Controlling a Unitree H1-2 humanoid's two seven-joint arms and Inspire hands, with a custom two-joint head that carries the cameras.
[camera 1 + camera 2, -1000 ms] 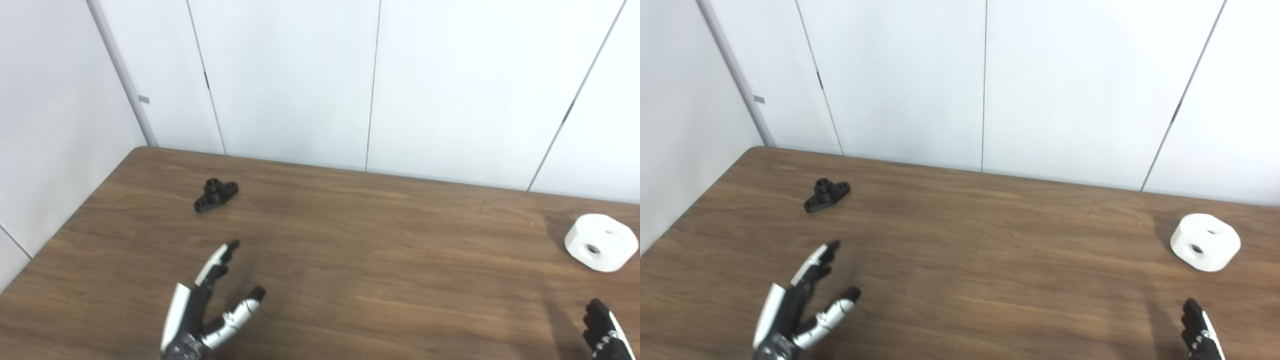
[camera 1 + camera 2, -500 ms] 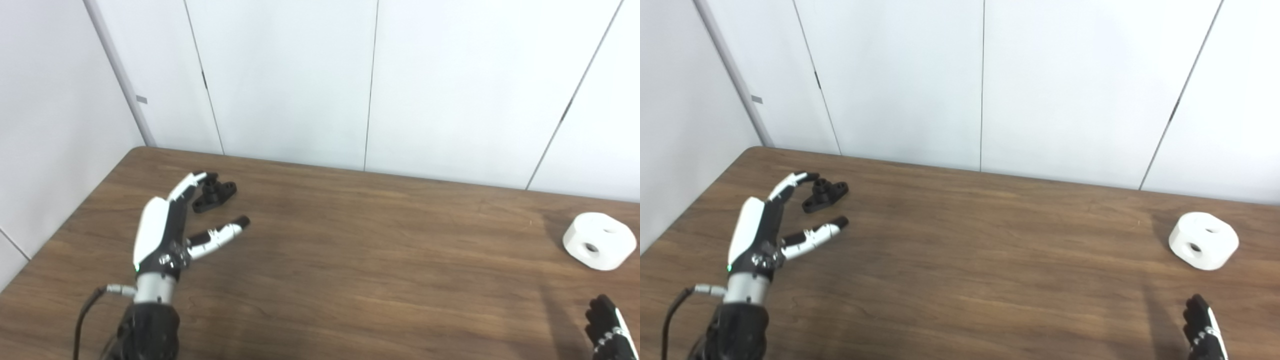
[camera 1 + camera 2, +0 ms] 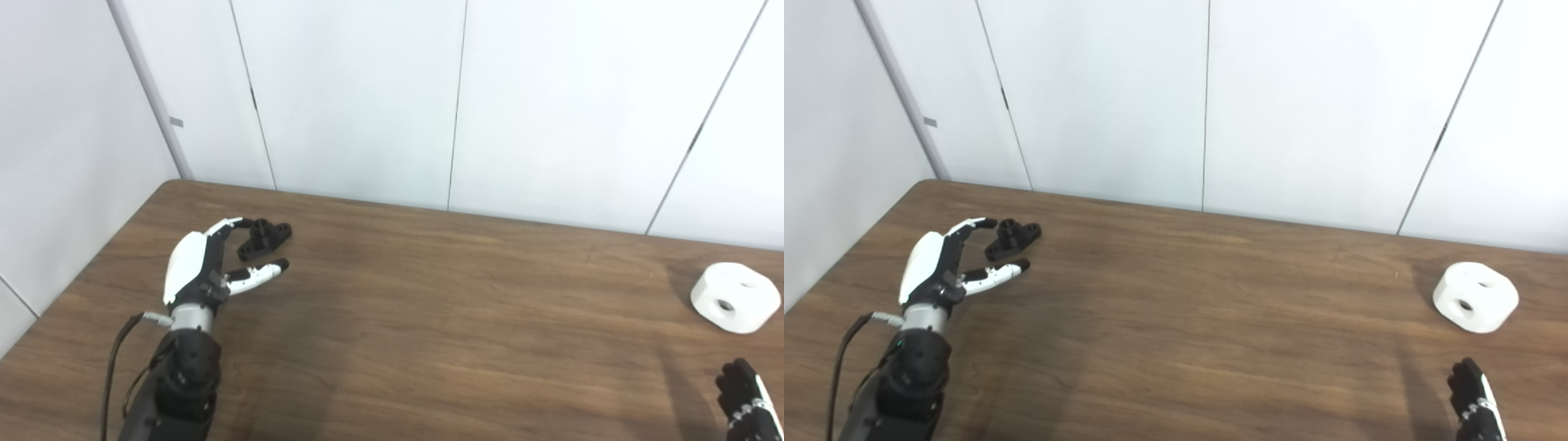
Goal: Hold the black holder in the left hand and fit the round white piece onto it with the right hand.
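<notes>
The small black holder (image 3: 264,239) lies flat on the wooden table (image 3: 429,294) at the far left, a short post rising from its base. My left hand (image 3: 205,266) is open just left of it, fingers curved around the holder's far side and thumb stretched out on its near side, not gripping it. The round white piece (image 3: 735,297), a thick puck with two holes, rests on the table at the far right. Only the fingertips of my right hand (image 3: 744,398) show at the bottom right corner, well short of the white piece; they look bent.
White wall panels (image 3: 367,98) rise directly behind the table's back edge. The table's left edge runs diagonally close to my left arm (image 3: 177,380). A thin cable (image 3: 116,355) loops off the left wrist.
My left hand came up from the bottom edge and reached forward to the black holder, then settled lower and closer around it. The right hand and white piece have stayed put.
</notes>
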